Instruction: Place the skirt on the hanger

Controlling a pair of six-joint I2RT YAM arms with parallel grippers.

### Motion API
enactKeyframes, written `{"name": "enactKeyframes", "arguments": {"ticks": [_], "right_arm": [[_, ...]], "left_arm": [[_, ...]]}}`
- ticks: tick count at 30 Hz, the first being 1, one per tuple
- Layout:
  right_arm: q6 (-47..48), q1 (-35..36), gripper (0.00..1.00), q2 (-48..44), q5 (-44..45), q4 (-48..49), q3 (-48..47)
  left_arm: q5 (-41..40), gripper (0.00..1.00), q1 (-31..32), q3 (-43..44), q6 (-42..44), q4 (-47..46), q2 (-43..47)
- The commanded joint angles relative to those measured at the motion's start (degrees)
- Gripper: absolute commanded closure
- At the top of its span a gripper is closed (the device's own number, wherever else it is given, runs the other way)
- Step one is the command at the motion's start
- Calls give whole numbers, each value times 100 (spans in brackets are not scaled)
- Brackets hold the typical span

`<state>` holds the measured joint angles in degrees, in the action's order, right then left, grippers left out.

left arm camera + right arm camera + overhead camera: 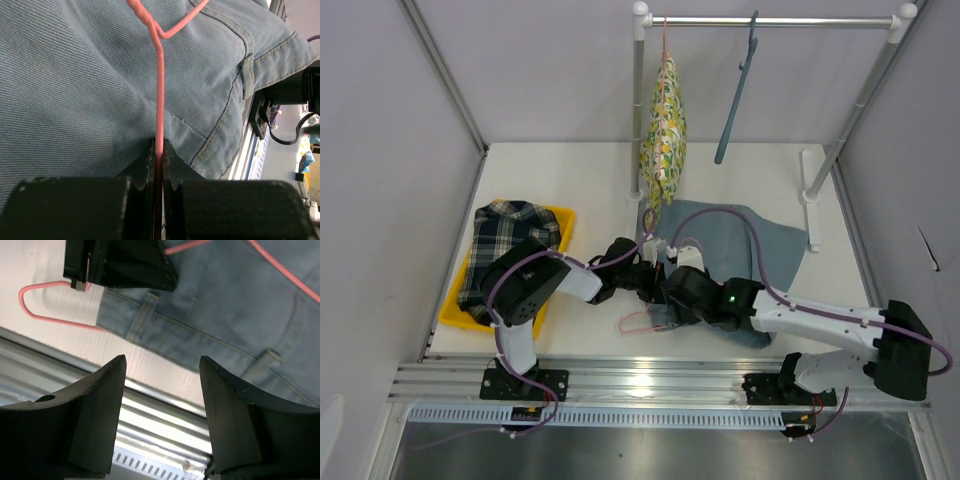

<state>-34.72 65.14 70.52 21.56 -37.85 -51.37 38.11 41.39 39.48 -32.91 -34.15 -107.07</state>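
Observation:
The lemon-print skirt hangs from the rail at the back on a pink wire hanger whose hook shows above it. A second pink hanger lies across the blue denim skirt on the table, one shoulder end past the skirt's near left corner. My left gripper is shut on this hanger's straight wire, just above the denim. My right gripper stands open and empty beside it, over the skirt's near edge and the table's front. The hanger's shoulder end and the left gripper show in the right wrist view.
A thicker blue-grey hanger hangs on the rail to the right of the skirt. The dark plaid shirt lies in a yellow tray at the left. The rack's foot stands at the back right.

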Motion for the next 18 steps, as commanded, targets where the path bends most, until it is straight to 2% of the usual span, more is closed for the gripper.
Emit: {"name": "enactKeyframes", "arguments": {"ticks": [1,10,18], "right_arm": [[334,94,36,390,147,1233,-224],[-25,622,42,1392,296,2087,-162],[-395,868,50,2053,594,2098,-180]], "left_arm": [[-84,100,10,121,162,-215,1],[-67,100,36,209,188,-127,19],[-49,100,54,270,206,-65,45]]}}
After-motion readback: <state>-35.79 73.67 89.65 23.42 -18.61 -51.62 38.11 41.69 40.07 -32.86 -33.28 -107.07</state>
